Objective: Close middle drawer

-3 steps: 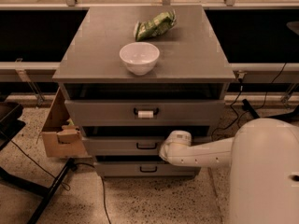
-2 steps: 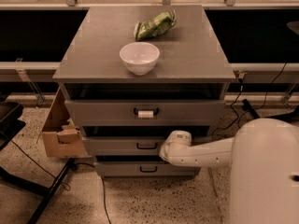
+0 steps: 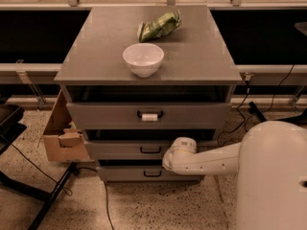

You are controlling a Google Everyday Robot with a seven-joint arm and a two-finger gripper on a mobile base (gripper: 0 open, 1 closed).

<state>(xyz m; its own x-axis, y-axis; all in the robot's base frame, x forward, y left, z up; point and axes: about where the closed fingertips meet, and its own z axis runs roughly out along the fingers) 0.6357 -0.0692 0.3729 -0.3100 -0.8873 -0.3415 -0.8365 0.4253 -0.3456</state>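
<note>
The middle drawer (image 3: 120, 150) is the grey front with a bare black bar handle (image 3: 150, 150), second from the top in the grey cabinet. It stands a little out, with a dark gap above it. My gripper (image 3: 173, 156) is at the end of the white arm that reaches in from the right. It sits in front of the drawer, just right of the handle.
A white bowl (image 3: 143, 58) and a green snack bag (image 3: 159, 26) lie on the cabinet top (image 3: 96, 51). The top drawer (image 3: 105, 115) has a white-tagged handle, and the bottom drawer (image 3: 124, 173) sits below. A cardboard box (image 3: 62, 133) and cables (image 3: 103, 200) are at the left.
</note>
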